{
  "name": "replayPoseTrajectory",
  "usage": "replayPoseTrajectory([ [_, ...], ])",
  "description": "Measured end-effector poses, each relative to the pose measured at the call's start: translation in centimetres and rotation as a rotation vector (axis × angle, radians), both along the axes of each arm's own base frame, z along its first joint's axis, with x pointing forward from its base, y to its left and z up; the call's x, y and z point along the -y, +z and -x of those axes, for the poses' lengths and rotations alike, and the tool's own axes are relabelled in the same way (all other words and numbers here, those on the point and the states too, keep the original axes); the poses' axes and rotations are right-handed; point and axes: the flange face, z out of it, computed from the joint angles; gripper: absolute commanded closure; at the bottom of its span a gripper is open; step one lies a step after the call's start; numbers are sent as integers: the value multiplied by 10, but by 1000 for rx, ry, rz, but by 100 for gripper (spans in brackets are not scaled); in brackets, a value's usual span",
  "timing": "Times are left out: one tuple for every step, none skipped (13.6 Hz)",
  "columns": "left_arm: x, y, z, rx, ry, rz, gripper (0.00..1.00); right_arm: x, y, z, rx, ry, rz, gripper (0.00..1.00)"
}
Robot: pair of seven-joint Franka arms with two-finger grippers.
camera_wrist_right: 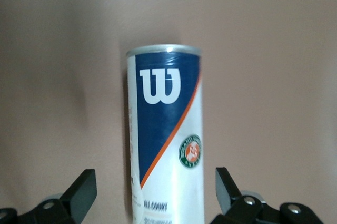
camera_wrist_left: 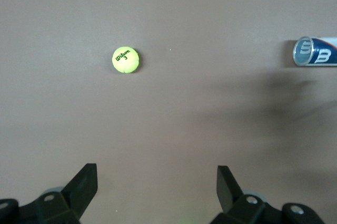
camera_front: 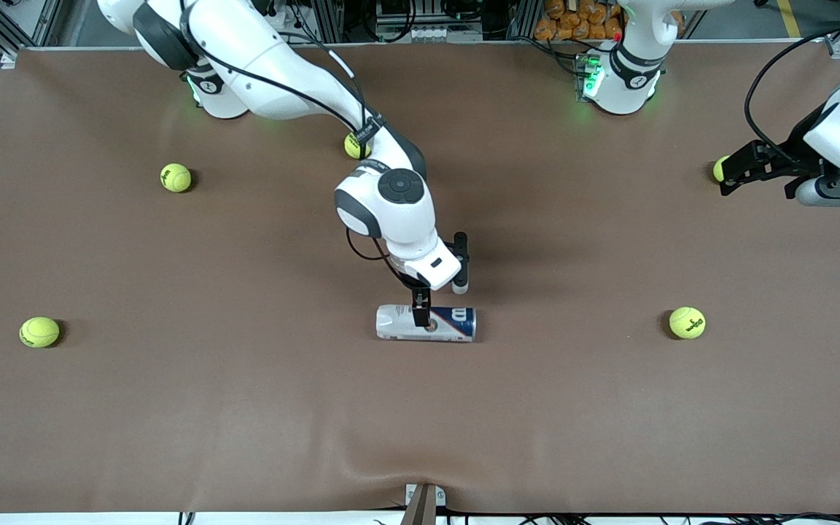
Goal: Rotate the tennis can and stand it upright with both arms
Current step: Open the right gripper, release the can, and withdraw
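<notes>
The right tool (camera_front: 420, 319), a black two-finger unit, stands directly over the slim clear plastic tennis can with white and navy-blue label (camera_front: 426, 324). Its fingers (camera_wrist_right: 79, 190) are spread wide, one on each side of the can body with brown surface visible between each finger and the label; nothing is gripped. The can lies on its side on the brown table (camera_front: 245, 408), near mid-table.

The left tool (camera_front: 737, 169) hangs above the left arm's end of the table, jaws wide and holding nothing; this arm waits.

The front view shows 5 yellow-green felt tennis balls; 1 ball (camera_front: 687, 322) lies toward the left arm's end, level with the can. The left wrist view shows that ball (camera_wrist_left: 125, 59) and the can's rimmed end (camera_wrist_left: 315, 51). The right wrist view shows only the can (camera_wrist_right: 166, 134) and the fingers.

Readable text: a white "W" on navy, an orange diagonal stripe, a round green-and-orange emblem, and "ALL COURT" on the can; "Wilson 3" on the ball.
</notes>
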Motion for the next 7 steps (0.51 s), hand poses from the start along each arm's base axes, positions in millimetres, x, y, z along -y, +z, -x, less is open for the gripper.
replayPoseTrajectory([
  [0,0,0,-1,0,0,0,11,19,-8,-9,-53,-33,0],
  [0,0,0,-1,0,0,0,26,39,-18,-16,-116,-61,0],
  [0,0,0,-1,0,0,0,47,61,-27,-13,-189,-84,0],
  [0,0,0,-2,0,0,0,70,83,-36,-7,-255,-101,0],
  [0,0,0,-2,0,0,0,94,103,-40,-5,-314,-107,0],
  [0,0,0,-2,0,0,0,117,121,-42,-7,-372,-108,0],
  [0,0,0,-2,0,0,0,143,138,-43,-11,-430,-102,0],
])
